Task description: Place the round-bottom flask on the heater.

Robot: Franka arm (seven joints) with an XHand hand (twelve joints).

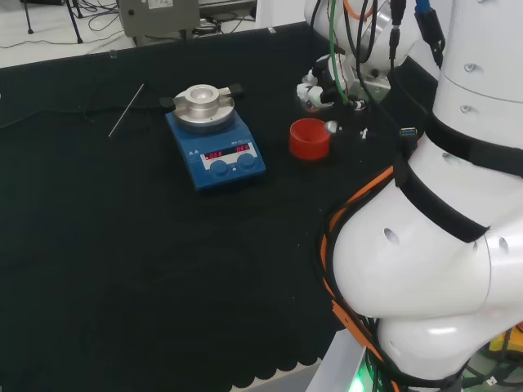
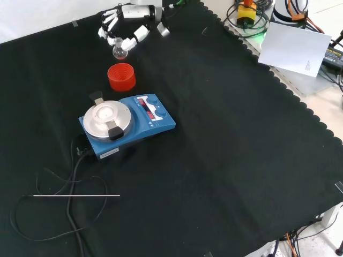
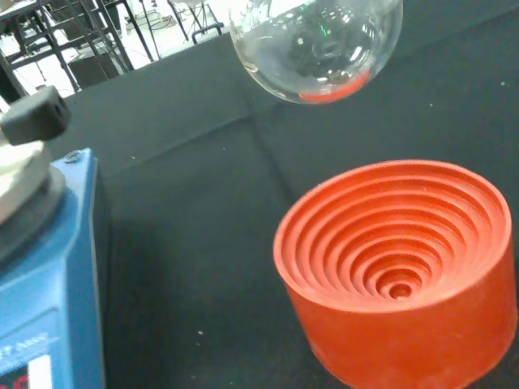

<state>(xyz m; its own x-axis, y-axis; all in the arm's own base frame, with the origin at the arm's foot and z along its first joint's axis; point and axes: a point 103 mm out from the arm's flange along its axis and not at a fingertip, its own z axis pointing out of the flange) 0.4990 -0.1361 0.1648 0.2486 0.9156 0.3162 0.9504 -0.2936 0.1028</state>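
Note:
A clear round-bottom flask [image 2: 119, 51] hangs well above the cloth, a little beyond the red ribbed stand [image 2: 121, 76] in the front view. The hand [image 2: 128, 21] comes in from the top there, with its fingers curled round the flask's neck. In the wrist view the flask's bulb [image 3: 316, 40] floats over the stand [image 3: 397, 267], which holds nothing. The blue heater [image 2: 128, 123] with its round metal top plate stands nearer the camera than the stand. In the head view the hand [image 1: 315, 88] is right of the heater [image 1: 215, 139], above the stand [image 1: 310, 139].
A thin metal rod [image 2: 75, 196] and the heater's black cable [image 2: 72, 176] lie on the cloth in front of the heater. A white sheet [image 2: 297, 45] lies off the cloth at the right. The arm's white links [image 1: 441, 245] take up the head view's right.

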